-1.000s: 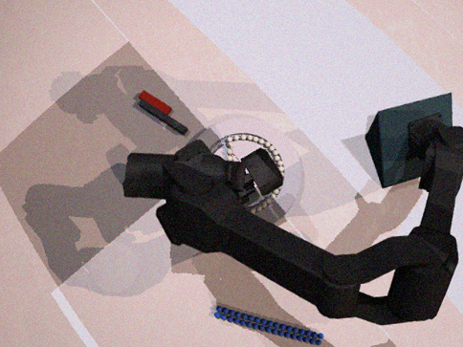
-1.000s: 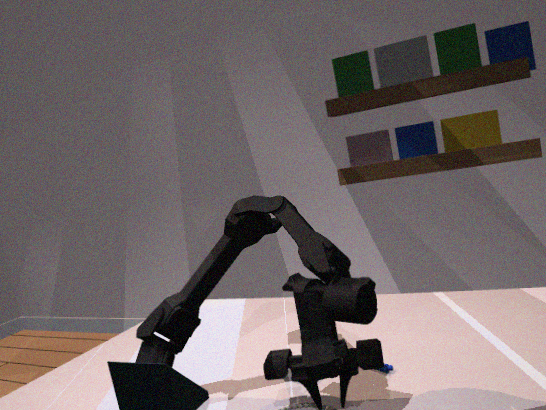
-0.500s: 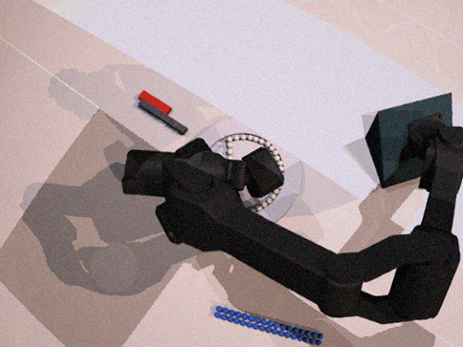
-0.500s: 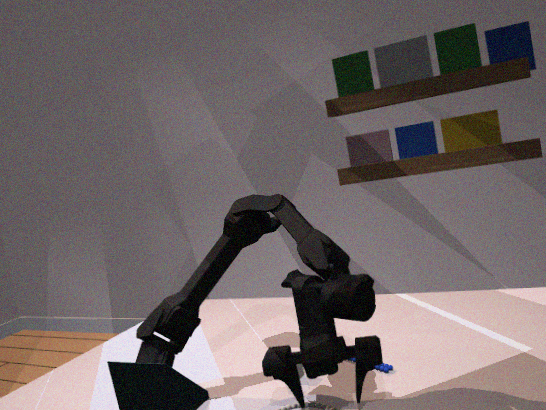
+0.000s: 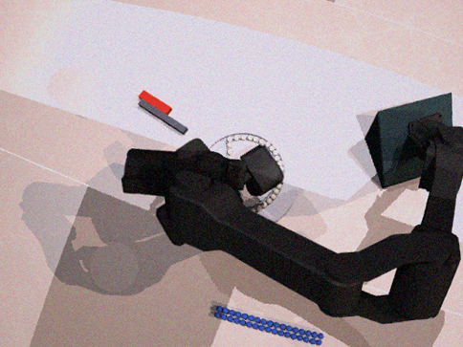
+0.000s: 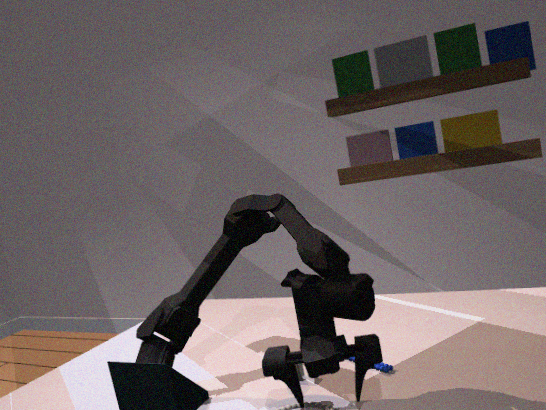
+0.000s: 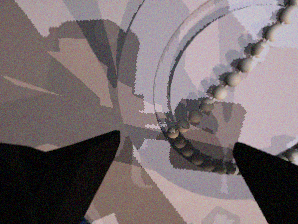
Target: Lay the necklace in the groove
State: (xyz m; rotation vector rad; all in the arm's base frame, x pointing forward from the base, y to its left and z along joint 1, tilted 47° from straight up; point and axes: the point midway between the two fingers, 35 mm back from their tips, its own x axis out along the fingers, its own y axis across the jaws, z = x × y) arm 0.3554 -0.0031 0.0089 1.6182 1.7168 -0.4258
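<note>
Black gripper (image 7: 172, 152) spread wide, gripping nothing, poised just over round clear bead board (image 7: 161, 75). White pearl bead necklace (image 7: 220, 91) lying only partly in the board's groove, between the fingertips.

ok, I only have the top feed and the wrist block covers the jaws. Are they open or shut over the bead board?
Observer: Open. In the exterior view the gripper has its jaws spread wide, tips pointing down.
Operator: Anything between them?
Observer: Nothing held. The wrist view shows the pearl necklace lying on the round bead board below the gap, following the curve of its groove only in part.
Operator: What's behind the arm on that side?
Observer: In the exterior view, the blue bead strand shows on the table just past one jaw.
</note>
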